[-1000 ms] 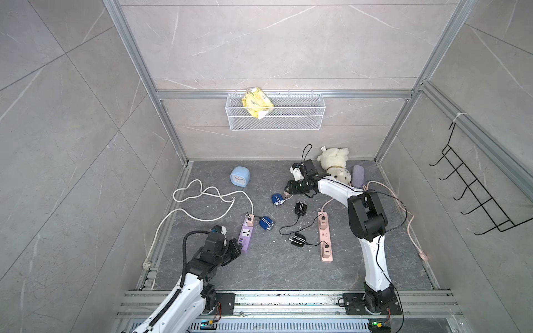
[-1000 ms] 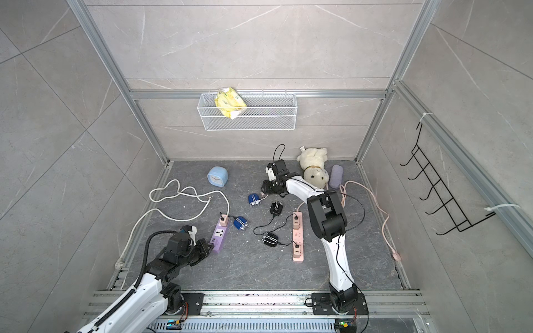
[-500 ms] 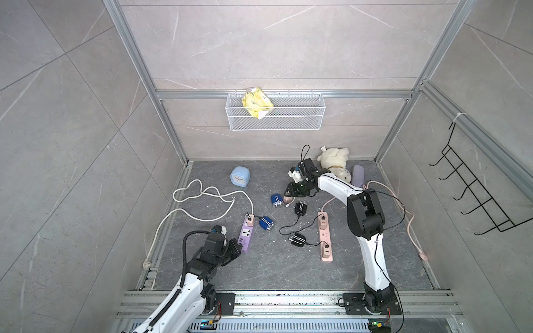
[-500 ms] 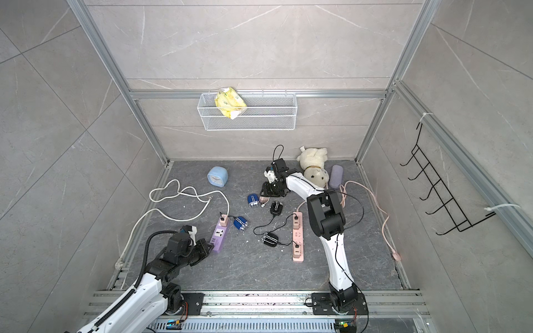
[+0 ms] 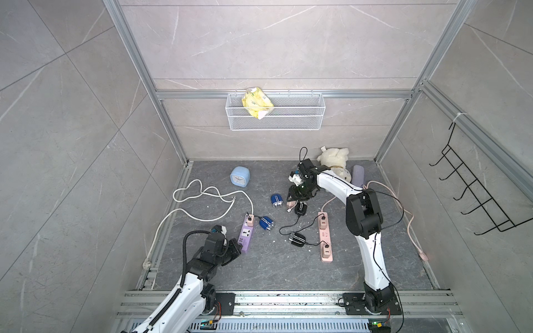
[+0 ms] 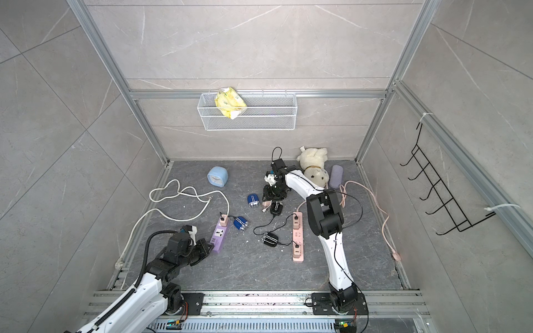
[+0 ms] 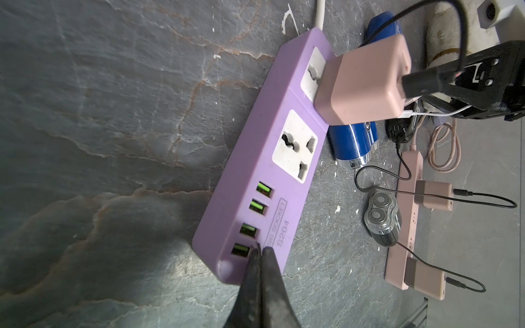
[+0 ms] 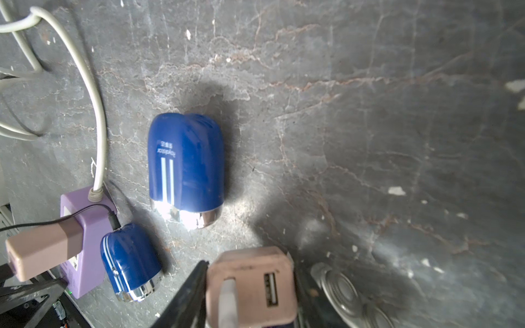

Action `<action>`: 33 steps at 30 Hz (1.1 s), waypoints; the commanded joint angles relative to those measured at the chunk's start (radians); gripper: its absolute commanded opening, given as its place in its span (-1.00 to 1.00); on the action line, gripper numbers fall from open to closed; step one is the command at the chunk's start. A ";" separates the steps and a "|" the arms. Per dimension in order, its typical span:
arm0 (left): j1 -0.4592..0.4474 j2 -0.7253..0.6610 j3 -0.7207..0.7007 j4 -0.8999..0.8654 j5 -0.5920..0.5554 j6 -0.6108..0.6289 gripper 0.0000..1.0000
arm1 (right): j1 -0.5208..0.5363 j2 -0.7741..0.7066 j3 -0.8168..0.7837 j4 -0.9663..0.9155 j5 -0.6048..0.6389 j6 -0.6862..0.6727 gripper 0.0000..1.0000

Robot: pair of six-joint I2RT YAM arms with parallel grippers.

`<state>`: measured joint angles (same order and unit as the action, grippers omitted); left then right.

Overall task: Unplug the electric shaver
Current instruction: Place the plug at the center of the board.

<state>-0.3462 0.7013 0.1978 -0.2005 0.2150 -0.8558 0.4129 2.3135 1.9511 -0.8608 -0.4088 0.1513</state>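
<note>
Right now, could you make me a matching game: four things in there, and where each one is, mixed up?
Things: 1 yellow packet; 2 soft toy; 3 purple power strip; 4 loose pink charger.
Places: A between the jaws of the right gripper; B in the wire basket; C by the back wall; D under the shut left gripper.
Pairs: 1-B, 2-C, 3-D, 4-A.

Over the last 1 second my right gripper [image 5: 294,199] has swung away from the back wall [image 5: 274,57] toward the front of the floor [image 5: 259,274] and sunk lower, ending just beside the black electric shaver [image 5: 300,208]. The pink USB adapter [image 8: 251,286] between my fingers [image 8: 193,286] came along with it and now sits near that shaver, where before it was farther back.
</note>
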 commanded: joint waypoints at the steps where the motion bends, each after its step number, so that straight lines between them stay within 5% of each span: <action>1: 0.003 0.017 0.015 -0.030 0.018 0.025 -1.00 | 0.004 0.049 0.058 -0.063 0.019 -0.012 0.20; 6: 0.003 0.014 0.014 -0.033 0.021 0.025 -1.00 | 0.008 0.076 0.105 -0.062 0.019 0.007 0.55; 17: 0.003 0.000 0.030 -0.045 0.033 0.042 -1.00 | 0.012 -0.071 0.025 0.088 -0.011 0.042 0.62; 26: 0.001 0.004 0.054 -0.038 0.049 0.052 -0.37 | 0.090 -0.383 -0.304 0.303 0.046 0.005 0.62; 33: 0.000 0.013 0.078 -0.035 0.055 0.059 0.05 | 0.274 -0.475 -0.488 0.391 0.147 -0.031 0.62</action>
<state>-0.3466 0.7078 0.2390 -0.2096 0.2516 -0.8139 0.6151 1.8420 1.5242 -0.5182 -0.3286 0.1551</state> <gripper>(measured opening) 0.505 0.811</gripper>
